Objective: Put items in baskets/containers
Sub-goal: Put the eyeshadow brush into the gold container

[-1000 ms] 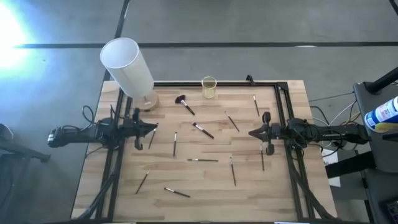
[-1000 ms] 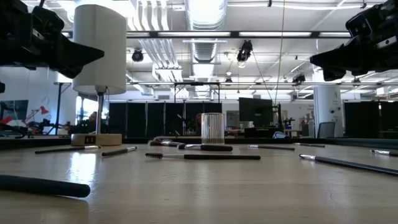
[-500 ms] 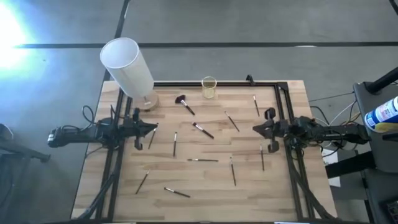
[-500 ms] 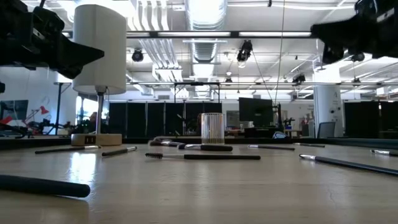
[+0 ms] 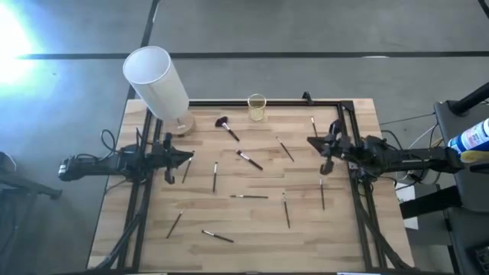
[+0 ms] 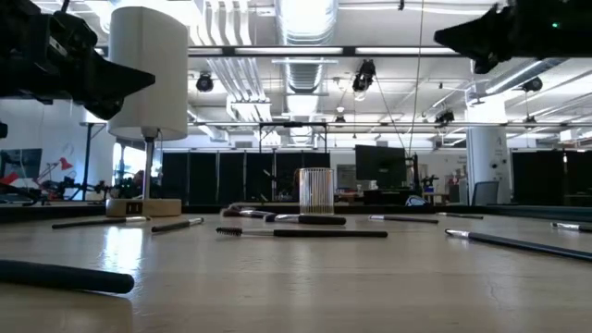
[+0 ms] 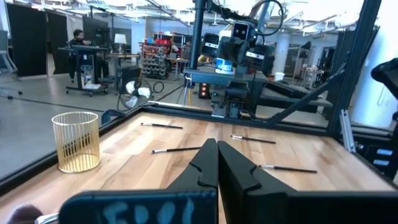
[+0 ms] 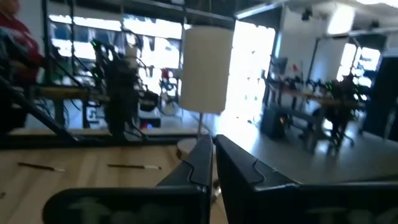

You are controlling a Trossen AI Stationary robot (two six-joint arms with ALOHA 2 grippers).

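Note:
Several thin dark brushes lie flat and scattered on the wooden table (image 5: 252,218), among them one near the middle (image 5: 249,160) and one with a bushy head (image 5: 224,124) farther back. The small gold wire cup (image 5: 257,108) stands upright at the far edge; it also shows as the cup (image 6: 315,191) and the cup (image 7: 76,142). My left gripper (image 5: 189,156) hovers shut above the table's left side, level, pointing right. My right gripper (image 5: 309,141) hovers shut above the right side, pointing left, high over the brushes. Neither holds anything.
A big white cylinder (image 5: 157,80) on a round base stands at the far left corner. A dark metal frame (image 5: 348,114) runs along the table's far and side edges. Bare wood lies between the brushes near the front edge. A person (image 8: 15,50) shows in the room behind.
My right gripper has risen and swung toward the table's far edge, staying shut. The left arm, the brushes and the cup have kept still.

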